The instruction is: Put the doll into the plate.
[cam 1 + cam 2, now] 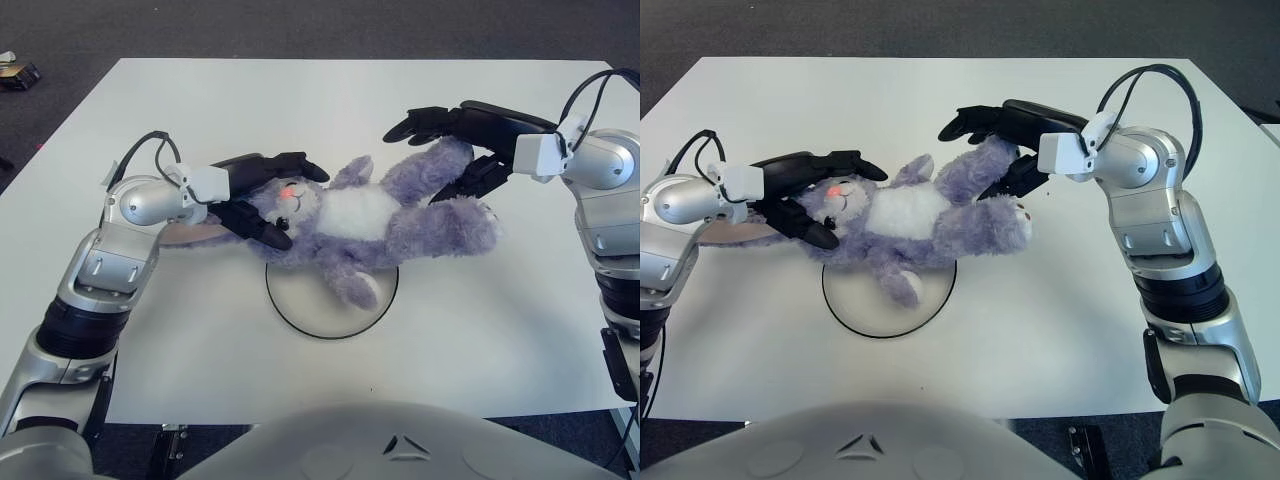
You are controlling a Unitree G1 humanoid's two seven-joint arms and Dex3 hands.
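White worktop (200, 400): plate (300, 318) under doll (370, 225) belly and arm; left hand (262, 188) fingers spread around head, right hand (462, 140) fingers spread over leg, gripping nothing.

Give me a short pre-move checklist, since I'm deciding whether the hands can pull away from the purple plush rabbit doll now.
1. Purple plush rabbit doll over the round white plate: partly; one arm and the torso overlap it, head and legs reach past the rim. Not ok.
2. Left hand released: fingers spread around the doll's head, not clamped. Ok.
3. Right hand released: fingers open above the upper leg. Ok.
4. Doll resting, not hanging: cannot tell.
5. White table around the plate free for retreat: ok.
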